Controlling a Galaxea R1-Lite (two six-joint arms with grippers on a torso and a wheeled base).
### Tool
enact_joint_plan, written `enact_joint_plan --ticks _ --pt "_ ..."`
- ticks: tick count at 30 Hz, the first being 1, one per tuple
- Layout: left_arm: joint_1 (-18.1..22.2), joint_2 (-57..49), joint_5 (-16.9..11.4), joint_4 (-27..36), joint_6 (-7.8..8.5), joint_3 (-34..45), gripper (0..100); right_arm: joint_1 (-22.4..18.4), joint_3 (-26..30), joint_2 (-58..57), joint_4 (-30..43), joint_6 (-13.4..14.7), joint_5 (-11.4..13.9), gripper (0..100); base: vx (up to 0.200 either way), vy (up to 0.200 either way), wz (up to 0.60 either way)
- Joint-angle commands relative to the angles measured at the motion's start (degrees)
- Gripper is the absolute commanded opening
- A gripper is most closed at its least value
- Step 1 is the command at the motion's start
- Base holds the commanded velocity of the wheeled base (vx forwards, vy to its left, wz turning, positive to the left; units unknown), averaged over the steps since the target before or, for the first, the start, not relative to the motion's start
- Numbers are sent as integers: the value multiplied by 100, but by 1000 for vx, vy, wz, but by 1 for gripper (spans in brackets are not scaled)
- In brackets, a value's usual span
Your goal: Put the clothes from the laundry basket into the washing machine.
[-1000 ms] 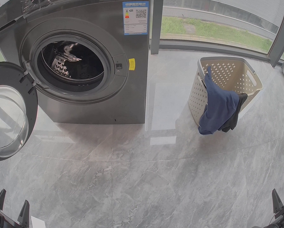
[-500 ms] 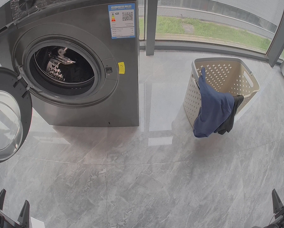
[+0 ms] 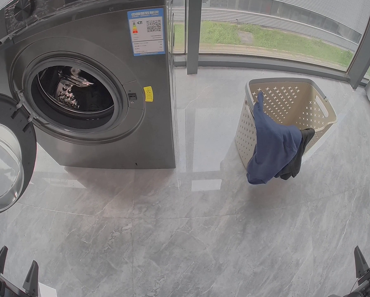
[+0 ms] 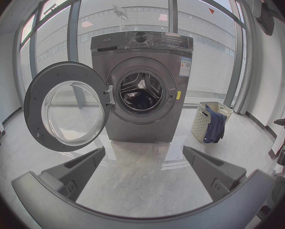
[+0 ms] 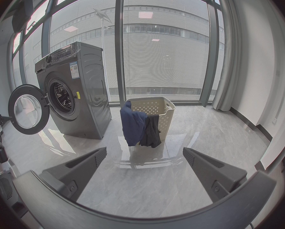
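Over the near rim of the laundry basket [image 3: 290, 80], draped outward and hanging down the perforated front wall: a blue garment [image 3: 273, 149], with a dark garment [image 3: 297, 155] touching it on the side away from the washing machine [image 3: 152, 133]. Both partly inside, partly outside, lower ends near the floor [image 3: 193, 236]. Far rim and side handle of the basket bare.

Basket upright on the floor close to the window [image 3: 275, 17], well apart from the machine, with a wide strip of bare tile between the two. Machine door [image 3: 3, 170] swung wide to the robot's left, hinged on that side, leaving the round opening unblocked. Broad open floor in front of both machine and basket.

Left gripper [image 4: 143, 149] low and near the robot, facing the machine front, jaws spread apart, nothing between them. Right gripper [image 5: 144, 150] likewise low and near, facing the basket, jaws spread, holding nothing. Both well apart from the clothes.

From the left wrist view, straight into the drum [image 4: 140, 86]: ribbed metal wall and a dark heap [image 4: 139, 100] lying low inside, too dim to identify. From the right wrist view, the machine's side panel, the two garments side by side on the basket front, and a pale curtain [image 5: 223, 48] at the window's end.

Glossy grey marble-look tile with faint seams, mirroring machine and basket. Tall curved glazing behind, grass and a ribbed grey building outside.
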Motion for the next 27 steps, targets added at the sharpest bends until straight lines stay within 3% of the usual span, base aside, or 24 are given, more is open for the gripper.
enact_joint_plan --ticks 1,7,19,27 --pt "0 -37 2 -4 -4 101 100 0 92 -46 0 -2 -1 100 0 -200 0" --pt "0 -37 2 -4 5 101 100 0 92 -46 0 7 -1 100 0 -200 0" --pt "0 -37 -7 -4 5 101 100 0 92 -46 0 7 -1 100 0 0 0" --pt "0 -37 -7 5 5 92 100 0 92 -46 0 -2 -1 100 0 -200 0"
